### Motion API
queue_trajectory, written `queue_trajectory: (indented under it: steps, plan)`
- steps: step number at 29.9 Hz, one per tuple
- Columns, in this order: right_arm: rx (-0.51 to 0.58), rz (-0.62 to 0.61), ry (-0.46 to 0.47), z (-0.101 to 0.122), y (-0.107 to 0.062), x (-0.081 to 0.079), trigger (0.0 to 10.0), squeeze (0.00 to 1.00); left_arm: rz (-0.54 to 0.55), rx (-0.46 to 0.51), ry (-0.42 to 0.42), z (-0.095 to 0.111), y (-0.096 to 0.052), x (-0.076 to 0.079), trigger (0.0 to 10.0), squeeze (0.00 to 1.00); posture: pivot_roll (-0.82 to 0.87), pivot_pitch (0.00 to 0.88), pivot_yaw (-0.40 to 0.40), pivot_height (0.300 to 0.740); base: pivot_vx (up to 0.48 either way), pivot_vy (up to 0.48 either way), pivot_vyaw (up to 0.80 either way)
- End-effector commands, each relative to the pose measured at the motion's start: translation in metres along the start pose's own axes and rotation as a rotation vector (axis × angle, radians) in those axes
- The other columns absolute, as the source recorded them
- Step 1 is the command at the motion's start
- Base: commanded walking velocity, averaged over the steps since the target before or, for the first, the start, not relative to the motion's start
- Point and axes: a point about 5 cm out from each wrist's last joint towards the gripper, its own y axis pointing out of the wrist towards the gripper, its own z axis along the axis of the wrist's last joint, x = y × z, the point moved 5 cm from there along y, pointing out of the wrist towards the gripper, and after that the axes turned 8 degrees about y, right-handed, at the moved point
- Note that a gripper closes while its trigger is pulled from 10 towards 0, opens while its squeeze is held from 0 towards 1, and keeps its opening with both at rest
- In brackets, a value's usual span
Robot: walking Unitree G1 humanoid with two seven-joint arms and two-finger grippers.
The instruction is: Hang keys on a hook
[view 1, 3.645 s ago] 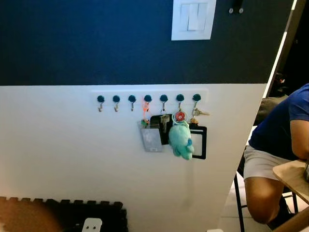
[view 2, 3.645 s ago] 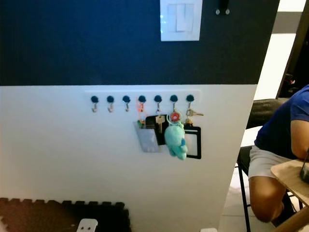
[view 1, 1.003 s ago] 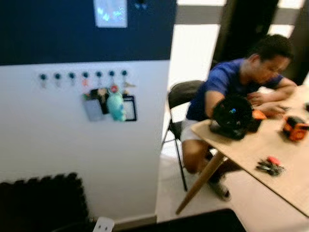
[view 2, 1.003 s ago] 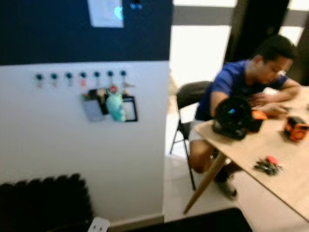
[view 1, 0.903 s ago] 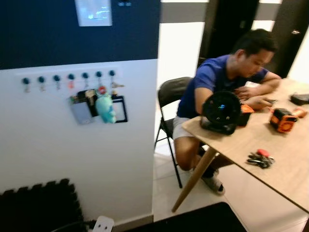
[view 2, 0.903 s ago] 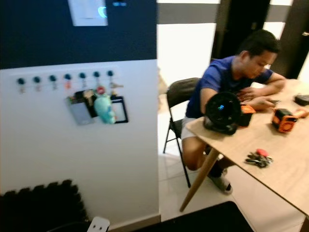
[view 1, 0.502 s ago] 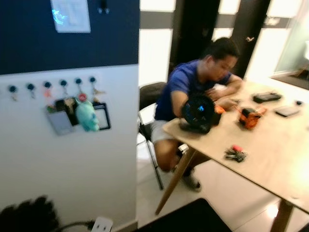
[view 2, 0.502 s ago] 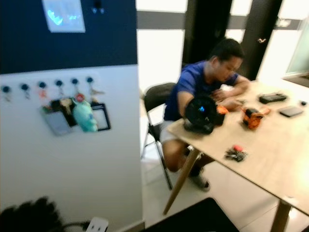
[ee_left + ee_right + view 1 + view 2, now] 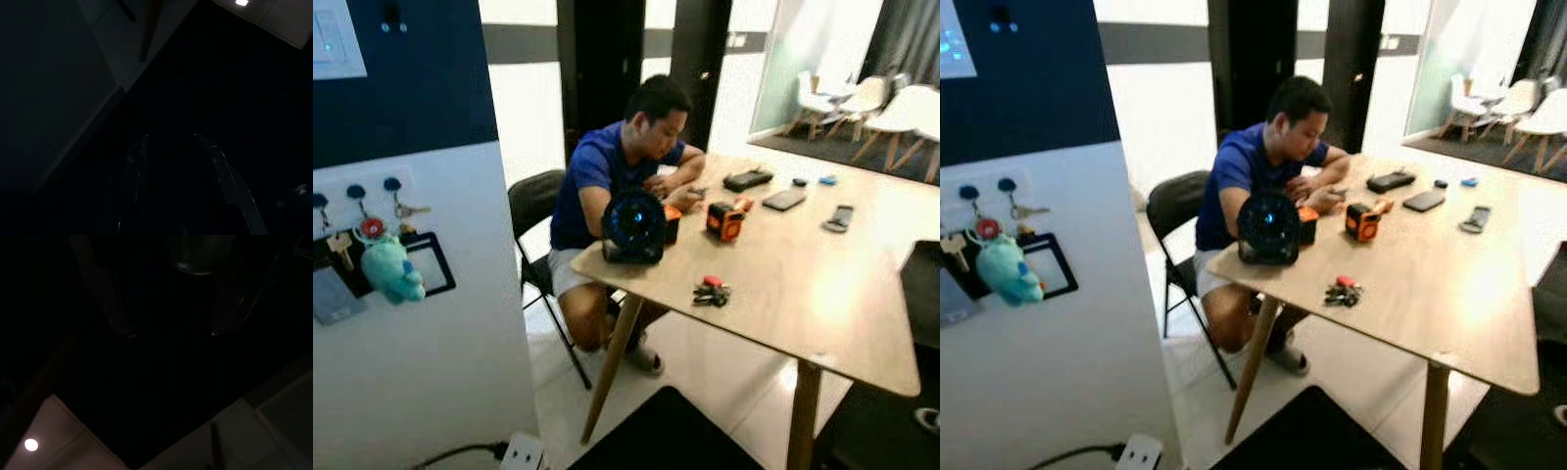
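Observation:
A bunch of keys with a red tag (image 9: 712, 292) lies on the wooden table (image 9: 822, 304), near its front left part. A row of round-headed hooks (image 9: 356, 193) runs along the white wall at the far left. Most of them carry things: a teal plush toy (image 9: 393, 272), loose keys (image 9: 408, 209) and card holders (image 9: 433, 262). Both arms hang low in the dark. My left gripper (image 9: 171, 139) shows its two fingers apart over a dark mat. My right gripper (image 9: 171, 333) also has its fingers spread with nothing between them.
A person (image 9: 617, 181) in a blue shirt sits on a black chair (image 9: 530, 211) at the table's left end. A black fan (image 9: 631, 225), an orange tape measure (image 9: 724, 220) and phones (image 9: 785, 200) are on the table. A white part of my own body shows in front of the wall.
The camera has swung to the right: the hook wall has slid to the left edge, and the table with the keys now sits in the middle. The arms stay hanging.

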Motion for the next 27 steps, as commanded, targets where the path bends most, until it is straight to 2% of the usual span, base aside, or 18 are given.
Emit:
queue_trajectory:
  steps: [1, 27]
  plan:
    - [-0.019, 0.001, 0.004, -0.0063, -0.0017, -0.0008, 10.0, 0.00, 0.005, 0.006, 0.006, 0.0017, 0.0000, -0.0023, 10.0, 0.00, 0.03, 0.005, 0.041, 0.740, 0.000, 0.000, -0.80]
    - [-0.018, 0.001, 0.003, -0.0047, -0.0010, -0.0004, 10.0, 0.00, 0.013, 0.039, 0.005, 0.0099, 0.0017, -0.0028, 10.0, 0.00, 0.03, 0.001, 0.039, 0.740, 0.000, 0.000, -0.80]
